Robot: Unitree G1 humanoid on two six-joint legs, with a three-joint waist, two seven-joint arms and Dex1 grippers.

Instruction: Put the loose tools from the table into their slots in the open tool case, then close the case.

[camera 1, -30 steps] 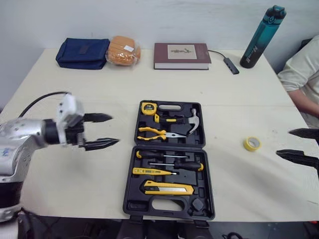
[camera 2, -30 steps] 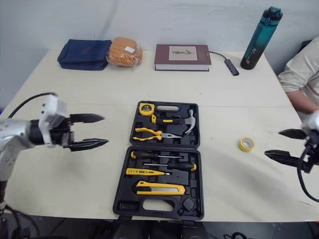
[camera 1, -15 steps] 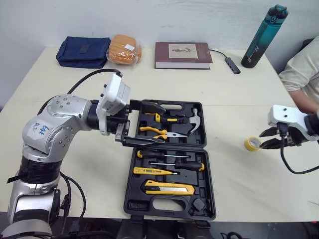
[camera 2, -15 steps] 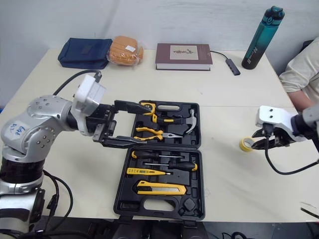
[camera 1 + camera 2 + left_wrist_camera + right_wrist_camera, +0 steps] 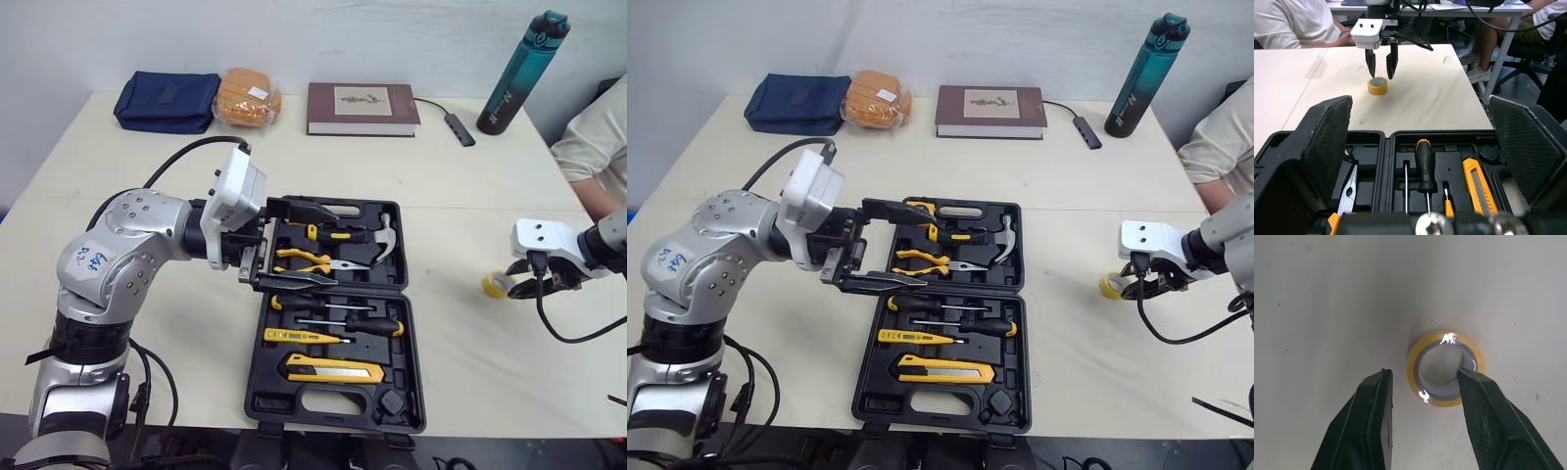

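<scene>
Right gripper [image 5: 1380, 73]: parted, holding nothing, black fingers [image 5: 1371, 426] pointing straight down over a small yellow roll of adhesive tape [image 5: 495, 284]. Straddles it unevenly, one fingertip over the roll's rim, the other just outside. Cannot tell whether touching. Tape flat on the pale tabletop [image 5: 470, 372], at 3 o'clock from the open black plastic tool case [image 5: 411, 352], well apart from it.

Left gripper [image 5: 335, 247]: spread wide, empty, aimed toward 3 o'clock. Hovers over the case's far half, reaching in from its 9 o'clock edge. Beneath and beside it, a silver-headed hammer [image 5: 382, 230] and yellow-handled pliers [image 5: 306, 259]. In the near half, at 6 o'clock, black-handled screwdrivers [image 5: 375, 325] and a yellow utility knife [image 5: 328, 368] seated in slots.

Past the case, at 12 o'clock, a dark red hardcover book [image 5: 362, 108].
</scene>
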